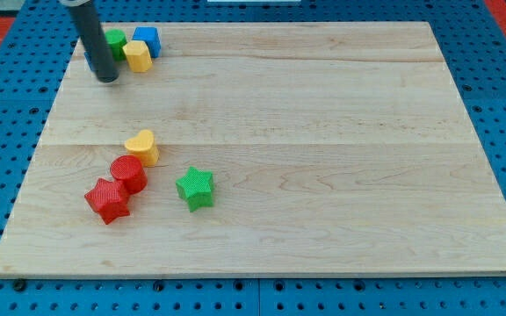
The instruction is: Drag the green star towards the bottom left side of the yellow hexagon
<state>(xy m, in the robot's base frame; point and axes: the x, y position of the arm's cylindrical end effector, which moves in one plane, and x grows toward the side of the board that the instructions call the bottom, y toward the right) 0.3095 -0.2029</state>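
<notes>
Near me, low on the bench (323, 175) and left of centre, sits the green star (195, 188), ridged on top, lying flat with one point aimed at the view's top; it has no long axis. To its left are a red star (107, 200), a red cylinder (129, 173) and a yellow heart (141, 146). Far off, top left, the yellow hexagon (137, 55) touches a green block (115, 40) and a blue cube (148, 39). My tip (106, 79) rests just left of them; I have no gripper, so nothing is grasped.
</notes>
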